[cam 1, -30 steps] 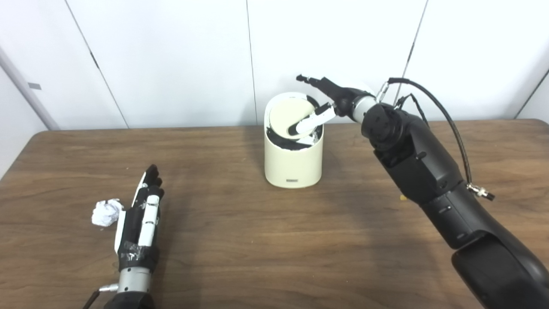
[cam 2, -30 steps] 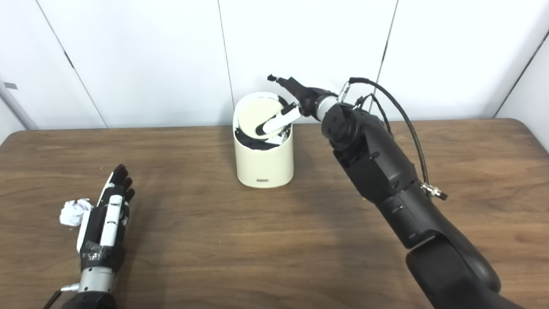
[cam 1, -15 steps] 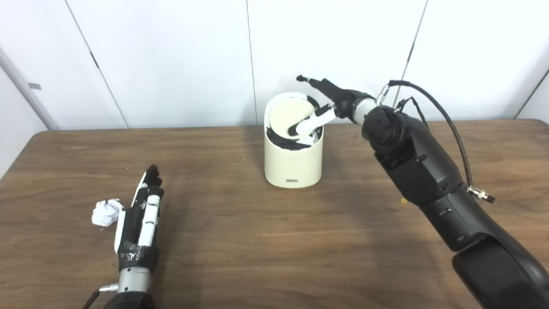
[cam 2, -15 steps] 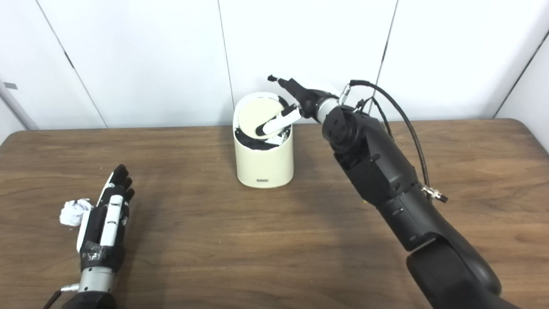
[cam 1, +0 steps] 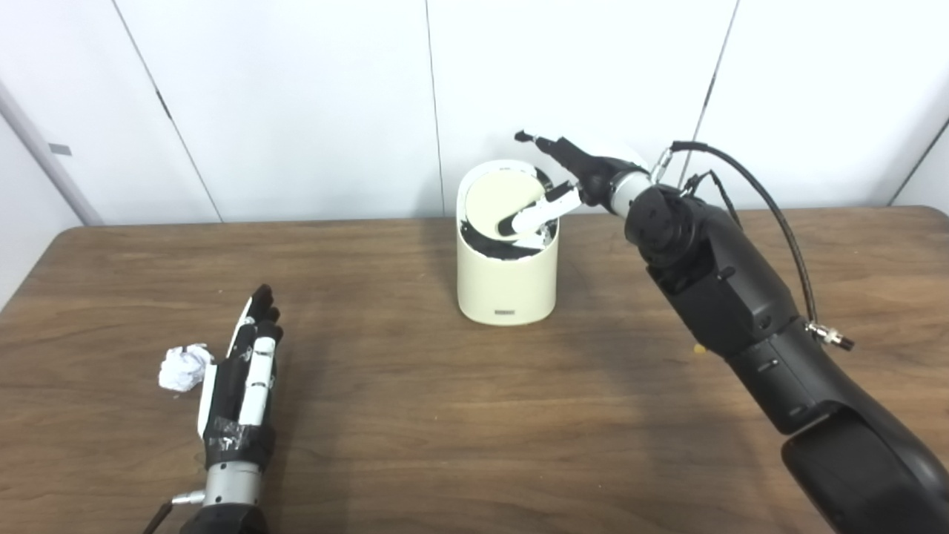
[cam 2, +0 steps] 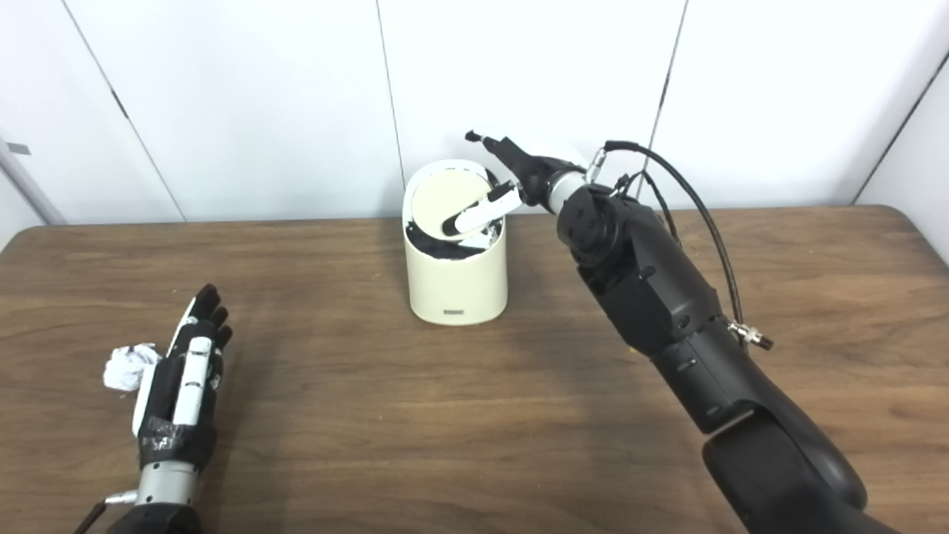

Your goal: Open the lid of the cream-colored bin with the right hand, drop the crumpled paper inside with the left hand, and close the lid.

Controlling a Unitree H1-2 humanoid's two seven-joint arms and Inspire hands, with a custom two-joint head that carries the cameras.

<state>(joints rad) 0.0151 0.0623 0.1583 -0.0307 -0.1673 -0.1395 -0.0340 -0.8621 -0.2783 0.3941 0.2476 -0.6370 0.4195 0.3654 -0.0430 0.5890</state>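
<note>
Tabletop (cam 1: 445, 415) of dark wood grain fills the near ground; at its near left the left hand (cam 1: 241, 386) is held on edge, palm turned to the right, its fingers (cam 1: 256, 371) stretched forward and pressed side by side, holding nothing; just beside that hand, on its outer left and touching or almost touching its edge, sits the crumpled paper (cam 1: 182, 367), a small white wad resting on the wood; from the near right corner the right arm (cam 1: 749, 311) rises as a thick black limb, slanting up and leftward toward the back, a black cable (cam 1: 771, 200) looping above it; farther back, near the middle of the tabletop's far part, stands the cream-colored bin (cam 1: 507, 278), upright and cylindrical, with a small label low on its front; its round lid (cam 1: 498, 200) is tilted, the near edge dipped so that the dark inside shows beneath it; the right hand (cam 1: 574, 178) reaches over the bin's right rim, fingers spread, one white-cased finger pressing on the lid while another points up and leftward above the bin; behind everything stands a white panelled wall (cam 1: 296, 104).
</note>
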